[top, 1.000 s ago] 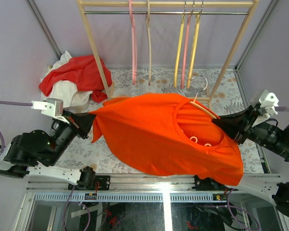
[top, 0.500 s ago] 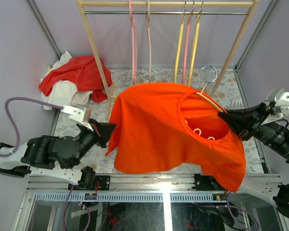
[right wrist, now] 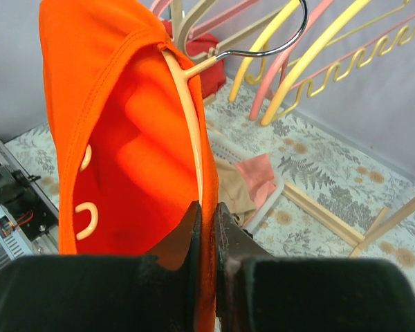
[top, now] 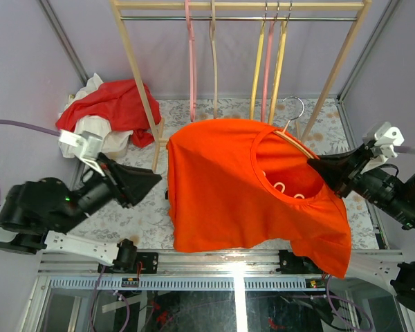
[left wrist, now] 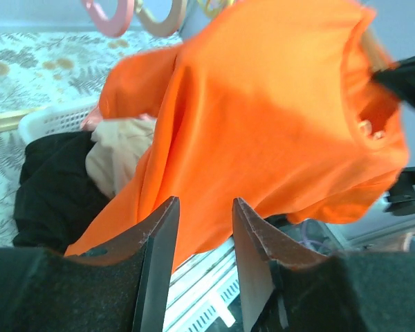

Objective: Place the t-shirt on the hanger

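Red cloth [top: 117, 104] beside wooden rack [top: 135, 67]

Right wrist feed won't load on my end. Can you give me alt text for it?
The right gripper is shut on one arm of the peach hanger, which sits inside the neck of the orange t-shirt, its silver hook sticking out above the collar. Yellow hangers and pink hangers hang behind.

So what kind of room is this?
Probably a robot lab booth dressed as a laundry corner: a wooden clothes rail with spare hangers, a heap of clothes, and two robot arms.
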You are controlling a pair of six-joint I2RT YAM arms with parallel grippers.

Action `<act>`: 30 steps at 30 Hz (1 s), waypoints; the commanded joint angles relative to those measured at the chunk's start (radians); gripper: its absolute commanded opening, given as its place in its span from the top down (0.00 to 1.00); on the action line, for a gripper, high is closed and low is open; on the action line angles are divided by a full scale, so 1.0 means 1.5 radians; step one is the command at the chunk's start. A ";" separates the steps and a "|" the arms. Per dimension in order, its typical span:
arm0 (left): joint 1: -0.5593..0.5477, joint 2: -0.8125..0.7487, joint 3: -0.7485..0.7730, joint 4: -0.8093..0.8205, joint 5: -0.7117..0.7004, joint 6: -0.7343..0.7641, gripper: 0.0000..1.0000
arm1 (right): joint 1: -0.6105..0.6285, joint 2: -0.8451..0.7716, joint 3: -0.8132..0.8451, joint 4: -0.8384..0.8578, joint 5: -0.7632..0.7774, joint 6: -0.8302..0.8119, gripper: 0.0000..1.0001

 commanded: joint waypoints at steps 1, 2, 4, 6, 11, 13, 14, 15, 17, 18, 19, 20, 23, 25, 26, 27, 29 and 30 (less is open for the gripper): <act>-0.086 -0.003 0.071 -0.045 0.042 0.037 0.63 | -0.002 -0.018 -0.008 0.023 0.023 0.011 1.00; -0.086 -0.004 0.080 -0.047 0.037 0.040 0.63 | -0.002 -0.020 -0.009 0.013 0.015 0.009 1.00; -0.085 0.002 0.100 -0.042 0.031 0.057 0.62 | -0.002 -0.020 -0.010 -0.003 -0.004 0.003 1.00; -0.086 0.030 0.139 -0.039 0.031 0.089 0.60 | -0.001 -0.015 -0.015 -0.016 -0.039 -0.002 1.00; -0.086 0.162 0.290 -0.057 0.041 0.186 0.46 | -0.002 0.014 -0.026 -0.034 -0.154 -0.010 1.00; -0.085 0.213 0.354 -0.082 0.062 0.209 0.40 | -0.001 0.027 -0.027 -0.037 -0.205 -0.015 1.00; -0.085 0.231 0.375 -0.090 0.073 0.216 0.37 | -0.002 0.031 -0.029 -0.035 -0.226 -0.017 1.00; -0.086 0.244 0.387 -0.093 0.091 0.225 0.33 | -0.001 0.035 -0.029 -0.033 -0.249 -0.019 1.00; -0.086 0.261 0.393 -0.099 0.122 0.228 0.30 | -0.001 0.047 -0.027 -0.032 -0.287 -0.024 1.00; -0.085 0.266 0.391 -0.102 0.139 0.225 0.29 | -0.002 0.055 -0.025 -0.031 -0.299 -0.025 1.00; -0.086 0.268 0.383 -0.104 0.156 0.222 0.28 | -0.002 0.063 -0.023 -0.032 -0.307 -0.029 1.00; -0.085 0.268 0.374 -0.104 0.168 0.219 0.27 | -0.002 0.070 -0.018 -0.034 -0.307 -0.031 1.00; -0.086 0.265 0.346 -0.118 0.174 0.204 0.22 | -0.002 0.084 -0.007 -0.037 -0.304 -0.035 1.00; -0.063 0.258 0.328 -0.111 0.193 0.199 0.21 | -0.001 0.083 -0.006 -0.036 -0.299 -0.034 1.00; -0.052 0.257 0.319 -0.106 0.208 0.199 0.20 | -0.001 0.081 -0.007 -0.036 -0.294 -0.033 1.00; -0.035 0.260 0.312 -0.101 0.225 0.199 0.20 | -0.002 0.078 -0.008 -0.036 -0.287 -0.032 1.00; 0.000 0.276 0.296 -0.091 0.264 0.202 0.20 | -0.002 0.071 -0.015 -0.037 -0.275 -0.028 1.00; 0.027 0.289 0.289 -0.087 0.292 0.208 0.20 | -0.002 0.065 -0.019 -0.038 -0.268 -0.024 1.00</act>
